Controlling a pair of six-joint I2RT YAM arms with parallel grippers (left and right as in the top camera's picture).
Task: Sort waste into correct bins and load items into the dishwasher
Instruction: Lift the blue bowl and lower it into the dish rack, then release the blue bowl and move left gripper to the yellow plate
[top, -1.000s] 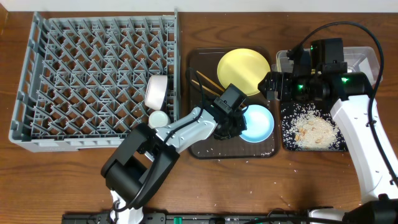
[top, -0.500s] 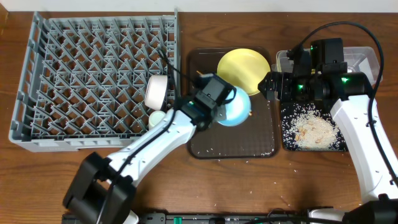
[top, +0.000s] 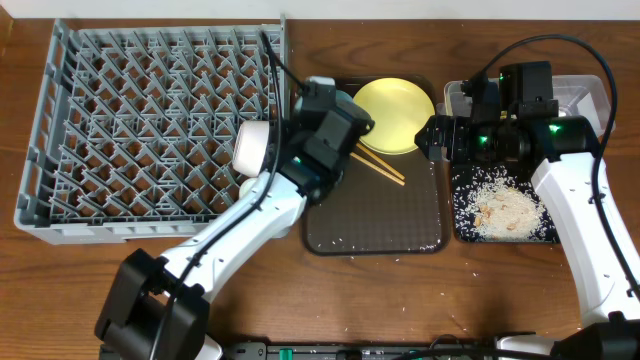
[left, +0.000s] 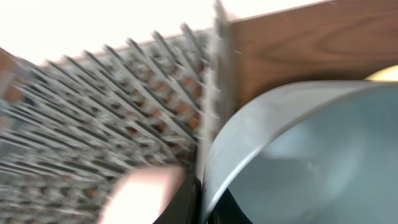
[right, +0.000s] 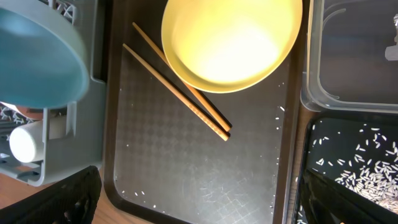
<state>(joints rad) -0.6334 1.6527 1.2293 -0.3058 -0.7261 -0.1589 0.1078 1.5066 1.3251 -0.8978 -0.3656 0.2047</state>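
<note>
My left gripper (top: 318, 112) is shut on the rim of the light-blue bowl (left: 305, 155) and holds it raised at the right edge of the grey dish rack (top: 150, 130). My wrist hides the bowl from overhead; it shows in the right wrist view (right: 37, 56). A white bowl (top: 252, 145) and a small white cup (top: 255, 190) sit in the rack. The yellow plate (top: 393, 115) and the chopsticks (top: 378, 165) lie on the dark-brown tray (top: 375, 215). My right gripper (top: 435, 138) is open and empty above that tray's right side (right: 199, 199).
The black tray (top: 500, 210) at the right holds rice and tan crumbs. The clear tub (top: 580, 95) stands behind it. Loose rice grains are scattered on the brown tray (right: 199, 162).
My left gripper has lifted the light-blue bowl off the brown tray and carried it back and left to the rack's right edge. The right arm has not moved.
</note>
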